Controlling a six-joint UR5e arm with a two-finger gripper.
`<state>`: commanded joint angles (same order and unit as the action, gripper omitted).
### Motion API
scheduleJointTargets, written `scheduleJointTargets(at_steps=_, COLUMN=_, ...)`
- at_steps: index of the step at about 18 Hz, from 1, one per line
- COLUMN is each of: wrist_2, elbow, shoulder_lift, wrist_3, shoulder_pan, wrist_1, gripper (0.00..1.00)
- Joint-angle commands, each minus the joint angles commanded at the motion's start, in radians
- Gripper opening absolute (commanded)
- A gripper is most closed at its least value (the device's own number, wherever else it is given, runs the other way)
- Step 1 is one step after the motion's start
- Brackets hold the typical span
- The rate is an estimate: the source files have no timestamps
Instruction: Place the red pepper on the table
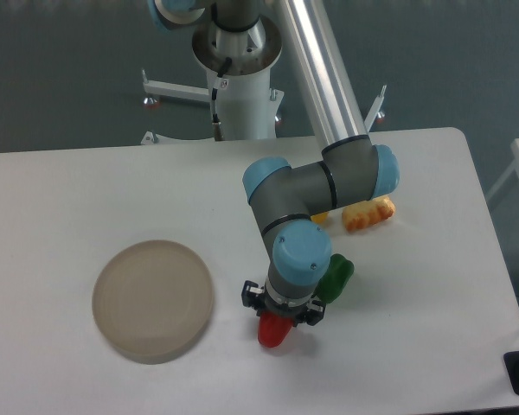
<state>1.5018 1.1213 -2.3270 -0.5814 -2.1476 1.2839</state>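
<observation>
The red pepper shows as a glossy red lump poking out below the arm's wrist, over the white table near its front. My gripper points straight down at it, and the black fingers show on both sides of it. Only the pepper's lower part shows. Whether it rests on the table or hangs just above it cannot be told.
A round beige plate lies to the left of the gripper. A green pepper sits just right of the wrist. A yellow pepper lies farther back on the right. The arm's base stands behind the table.
</observation>
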Motion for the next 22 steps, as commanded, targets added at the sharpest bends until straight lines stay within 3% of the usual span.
scheduleJointTargets(at_steps=8, wrist_2=0.000, elbow=0.005, shoulder_lift=0.000, wrist_3=-0.002, shoulder_pan=0.000, wrist_1=-0.003, gripper=0.54)
scheduleJointTargets(at_steps=16, wrist_2=0.000, elbow=0.005, shoulder_lift=0.000, wrist_3=-0.005, shoulder_pan=0.000, wrist_1=-0.005, gripper=0.79)
scheduleJointTargets(at_steps=18, wrist_2=0.000, elbow=0.006, shoulder_lift=0.003, wrist_3=-0.005, shoulder_pan=0.000, wrist_1=-0.003, gripper=0.91)
scheduleJointTargets(at_steps=22, wrist_2=0.000, elbow=0.005, shoulder_lift=0.008, wrist_3=-0.005, shoulder_pan=0.000, wrist_1=-0.005, gripper=0.97)
